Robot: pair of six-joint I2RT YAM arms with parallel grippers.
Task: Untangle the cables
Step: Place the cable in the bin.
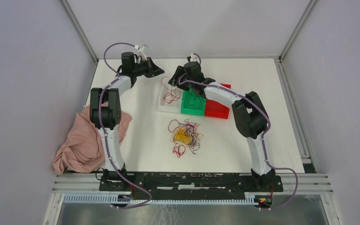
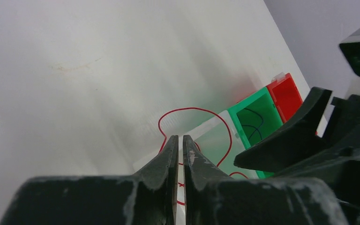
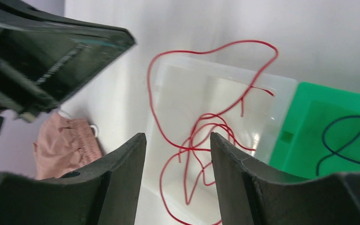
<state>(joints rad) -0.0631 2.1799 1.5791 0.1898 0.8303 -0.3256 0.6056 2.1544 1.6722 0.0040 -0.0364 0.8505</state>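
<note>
A tangle of thin red, yellow-orange and dark cables point(image 1: 185, 136) lies on the white table in front of the bins. Loose red cables point(image 1: 171, 96) lie in a clear bin point(image 1: 163, 107); they also show in the right wrist view point(image 3: 190, 148) and in the left wrist view point(image 2: 192, 108). A dark blue cable point(image 3: 347, 117) lies in the green bin point(image 1: 193, 104). My right gripper point(image 1: 172, 82) is open and empty just above the clear bin's red cables point(image 3: 178, 135). My left gripper point(image 1: 158, 71) is shut, empty, hovering beside the clear bin's far left corner point(image 2: 180, 137).
A red bin point(image 1: 217, 108) adjoins the green one on the right. A crumpled pink cloth point(image 1: 89, 140) lies at the table's left edge by the left arm's base. The two grippers are close together at the back of the table.
</note>
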